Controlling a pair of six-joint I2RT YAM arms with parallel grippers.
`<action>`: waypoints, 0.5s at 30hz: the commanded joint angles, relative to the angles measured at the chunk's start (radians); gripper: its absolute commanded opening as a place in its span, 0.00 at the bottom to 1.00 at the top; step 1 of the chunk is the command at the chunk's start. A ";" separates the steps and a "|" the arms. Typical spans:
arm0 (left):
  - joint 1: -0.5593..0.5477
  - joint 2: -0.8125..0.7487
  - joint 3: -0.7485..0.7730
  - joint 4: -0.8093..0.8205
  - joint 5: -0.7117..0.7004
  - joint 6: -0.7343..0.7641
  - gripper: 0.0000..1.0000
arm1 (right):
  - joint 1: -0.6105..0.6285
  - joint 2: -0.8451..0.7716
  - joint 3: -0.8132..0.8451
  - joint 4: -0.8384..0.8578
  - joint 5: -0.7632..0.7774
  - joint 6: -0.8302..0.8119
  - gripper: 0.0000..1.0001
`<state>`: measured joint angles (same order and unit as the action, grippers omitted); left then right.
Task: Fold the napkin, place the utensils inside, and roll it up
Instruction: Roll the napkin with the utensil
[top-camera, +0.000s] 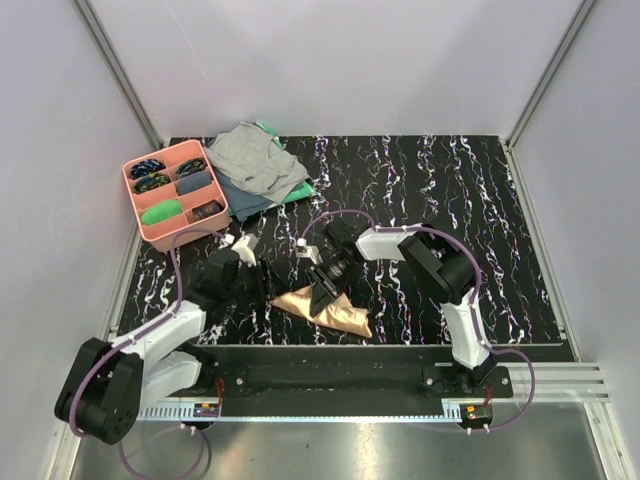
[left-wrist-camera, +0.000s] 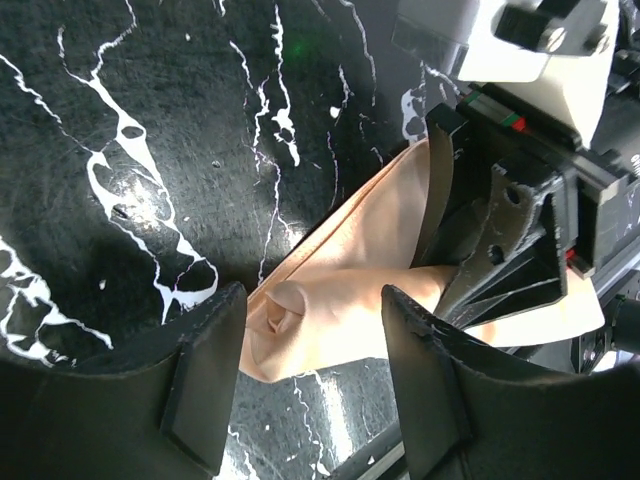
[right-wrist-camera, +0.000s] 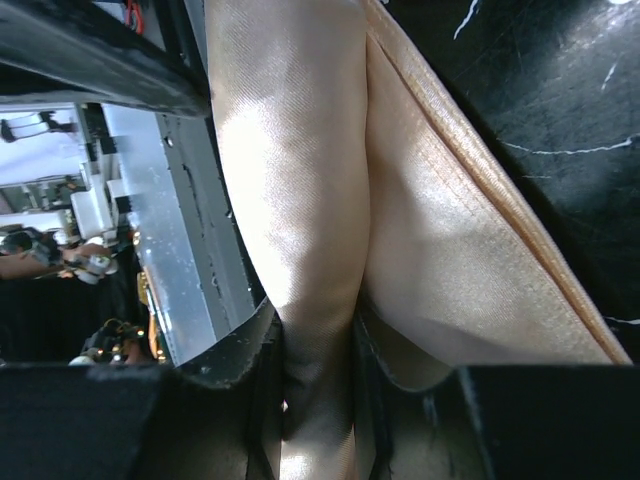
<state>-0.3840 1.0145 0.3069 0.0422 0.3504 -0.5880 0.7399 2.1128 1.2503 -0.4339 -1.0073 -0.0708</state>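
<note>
Top external view: the napkin (top-camera: 340, 312) lies as a narrow peach bundle on the black marbled table (top-camera: 470, 200), close to the near edge and right between the two arms, which suits a job needing both of them. The right gripper (top-camera: 322, 292) comes down onto the middle of the bundle, while the left gripper (top-camera: 268, 285) sits just beside its left end. A pink tray (top-camera: 150, 225) and a heap of grey cloth (top-camera: 255, 155) sit well apart at the far left, out of the way.

Left wrist view: the left claw is spread, one finger on each side of the napkin's curled end, neither clearly touching it. Judging by that stance, it is lined up to tidy or catch the roll's end rather than carry it. The right claw stands over the cloth just beyond.

Right wrist view: the right fingers are pressed onto a raised ridge of satiny cloth, pinching the napkin so that the fold stands up between them; this grip probably keeps the layers from slipping open (slick fabric tends to slide).

No cutlery shows in any view; whether it is wrapped inside cannot be told. The rolling step looks well under way.
</note>
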 joint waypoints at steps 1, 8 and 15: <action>-0.009 0.062 0.003 0.139 0.048 0.002 0.53 | -0.022 0.038 0.041 -0.022 -0.060 -0.012 0.32; -0.018 0.191 0.017 0.134 0.042 -0.007 0.03 | -0.030 0.012 0.064 -0.034 0.004 -0.009 0.48; -0.016 0.263 0.096 0.032 0.024 0.019 0.00 | -0.028 -0.137 0.077 -0.080 0.203 0.006 0.71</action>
<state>-0.3977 1.2415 0.3477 0.1162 0.3851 -0.6006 0.7204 2.0960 1.2995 -0.5007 -1.0000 -0.0502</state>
